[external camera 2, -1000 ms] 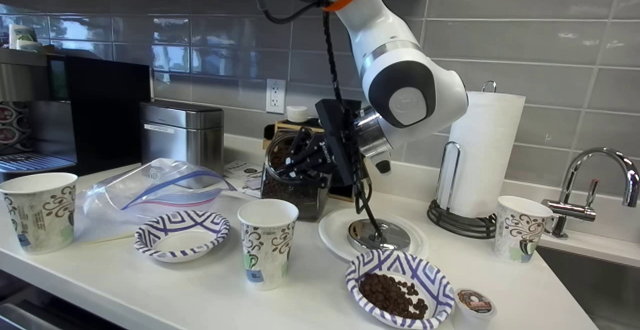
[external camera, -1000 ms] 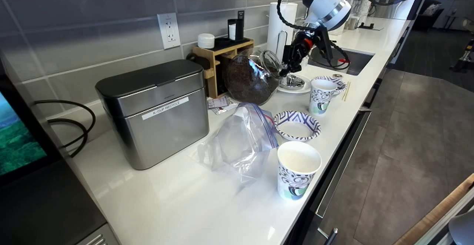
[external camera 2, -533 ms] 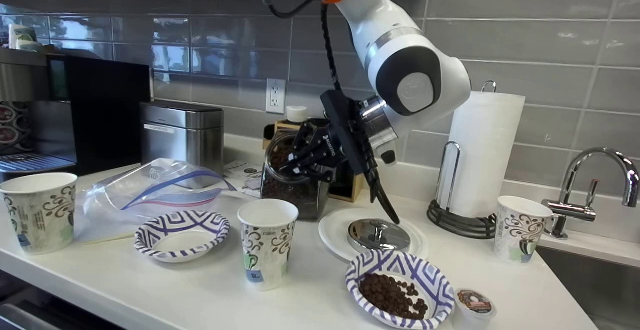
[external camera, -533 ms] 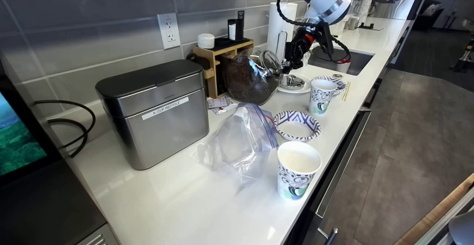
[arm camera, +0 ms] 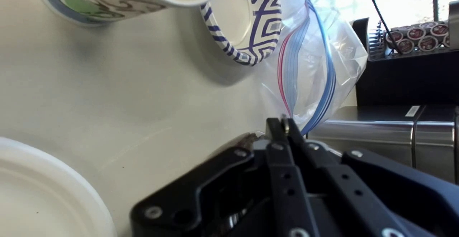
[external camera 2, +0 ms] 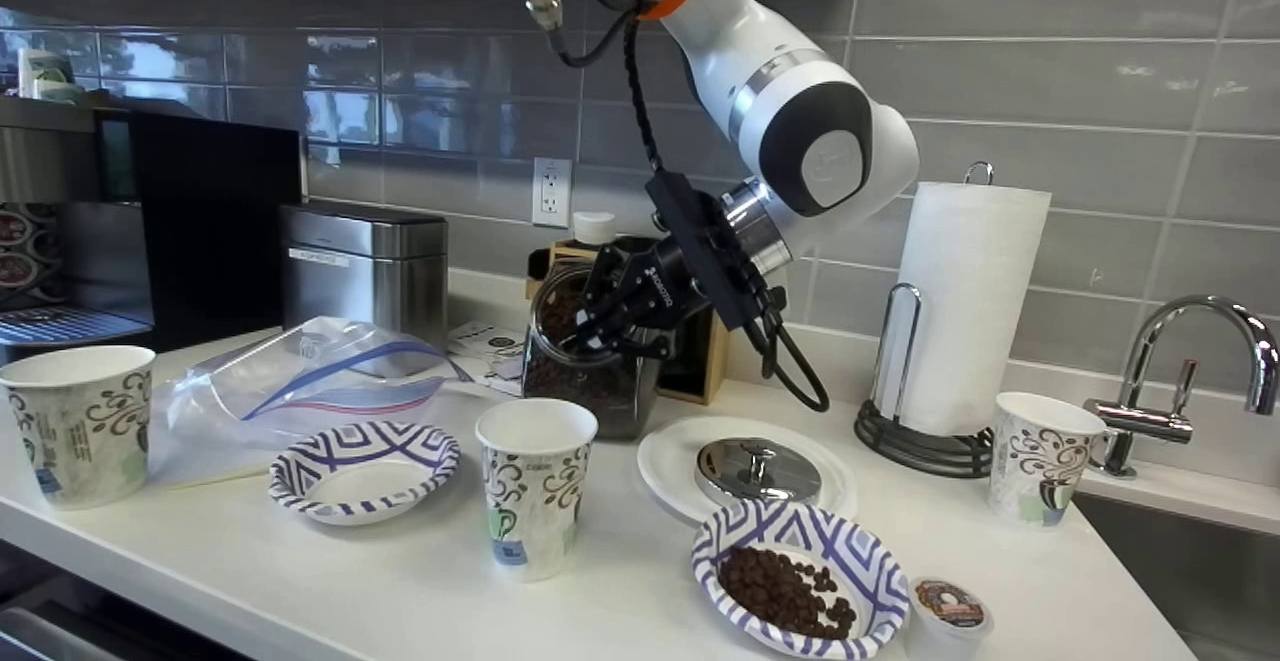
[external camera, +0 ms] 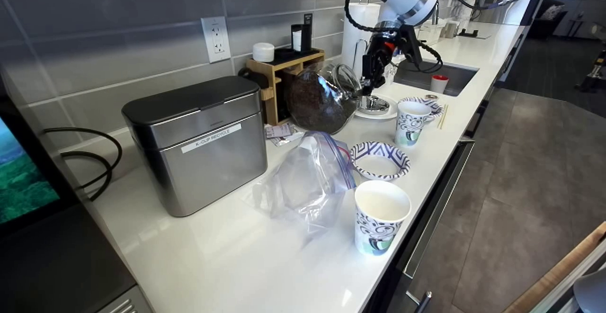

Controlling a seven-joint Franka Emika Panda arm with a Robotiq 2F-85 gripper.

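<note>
The jar (external camera 2: 600, 401) stands uncovered, holding coffee beans (external camera 2: 556, 316); work there appears unfinished. The gripper (arm camera: 284, 123) is at the jar's mouth, fingers closed together. The lid (external camera 2: 757, 473) is off, on the plate (external camera 2: 668, 466). The bowl (external camera 2: 862, 563) holds a bean portion (external camera 2: 770, 591).

Bin (external camera: 199, 147) reads "K-CUP RECYCLE", black housing (external camera 2: 660, 287) "ROBOTIQ".

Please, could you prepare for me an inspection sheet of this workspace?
Surface: white counter, glossy.
Work things: clear jar with brown beans, its mouth open; silver lid on white plate.
Gripper: shut, at the jar's mouth; contact unclear.
Clutter: plastic bag, upright paper cups, patterned bowl, another bowl holding beans.
Cables: black cable along the white arm.
Surroundings: paper towel roll, sink, metal bin labelled K-CUP RECYCLE.
</note>
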